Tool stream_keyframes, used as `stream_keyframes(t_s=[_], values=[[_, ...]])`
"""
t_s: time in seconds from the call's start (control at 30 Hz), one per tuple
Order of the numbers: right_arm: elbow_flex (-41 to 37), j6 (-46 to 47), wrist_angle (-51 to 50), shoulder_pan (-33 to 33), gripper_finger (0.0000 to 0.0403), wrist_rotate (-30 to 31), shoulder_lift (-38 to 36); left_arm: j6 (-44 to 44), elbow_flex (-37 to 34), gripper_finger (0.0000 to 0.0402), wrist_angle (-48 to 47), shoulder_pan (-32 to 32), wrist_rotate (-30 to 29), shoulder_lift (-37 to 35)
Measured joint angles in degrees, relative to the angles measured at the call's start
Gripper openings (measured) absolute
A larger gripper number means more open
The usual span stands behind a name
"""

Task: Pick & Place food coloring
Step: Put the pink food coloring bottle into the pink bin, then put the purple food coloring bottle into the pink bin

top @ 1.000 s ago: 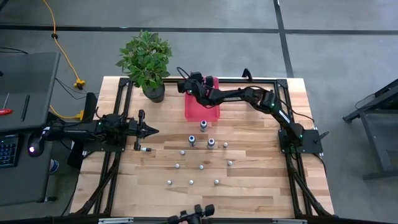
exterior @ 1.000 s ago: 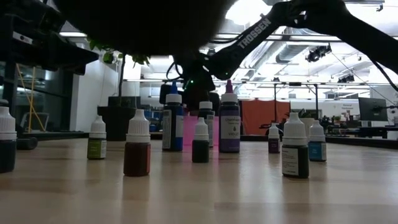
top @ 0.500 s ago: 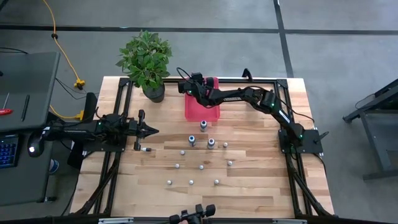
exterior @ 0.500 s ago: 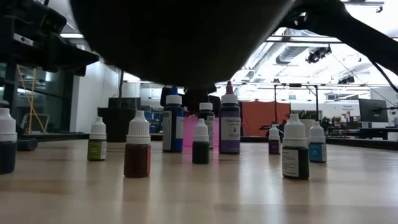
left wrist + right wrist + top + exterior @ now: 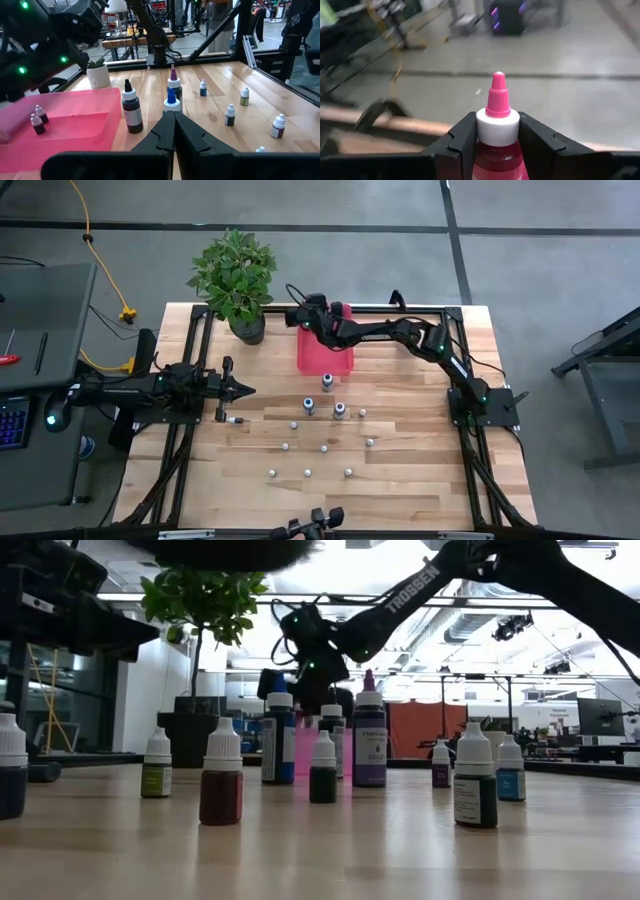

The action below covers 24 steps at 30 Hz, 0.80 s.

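My right gripper [image 5: 300, 318] reaches across the table to the far left corner of the pink tray [image 5: 325, 358] and is shut on a food coloring bottle [image 5: 497, 142] with a pink body, white collar and pink tip. Two small bottles [image 5: 36, 120] stand upright in the tray. Several more food coloring bottles [image 5: 310, 406] stand on the wood in front of the tray, the taller ones [image 5: 369, 740] nearest it. My left gripper [image 5: 248, 391] waits shut at the table's left side, level, touching nothing. My right gripper pinches the pink bottle at its white collar [image 5: 496, 121], one finger [image 5: 465, 137] on each side. The fingers come nearly level from the table's right. The bottle stands upright between them, tip up. Its lower body is cut off by the wrist view's edge.
A potted plant [image 5: 238, 280] stands at the far left corner, close beside the tray and my right gripper. A black frame rail [image 5: 400, 308] runs along the far edge. Bare wood lies at the near end and the right side.
My right gripper has stayed over the tray's far left corner with the bottle, and its wrist has rolled a little. A large dark shape that covered the top of the low view has mostly gone, and the plant shows there now.
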Motion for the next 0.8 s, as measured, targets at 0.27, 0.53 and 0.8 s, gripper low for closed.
stream_keyframes(t_s=[0.27, 0.53, 0.8], values=[[-0.02, -0.06, -0.21, -0.06, 0.0168, -0.87, 0.13, 0.02, 0.0, 0.0, 0.0, 0.0, 0.0, 0.0], [-0.02, -2.91, -0.06, -0.06, 0.0205, -0.4, 0.12, 0.01, 0.0, 0.0, 0.0, -0.01, 0.0, -0.01], [-0.02, -4.84, 0.07, -0.06, 0.0208, -0.18, -0.05, 0.0, 0.0, 0.0, 0.0, -0.01, 0.0, -0.01]])
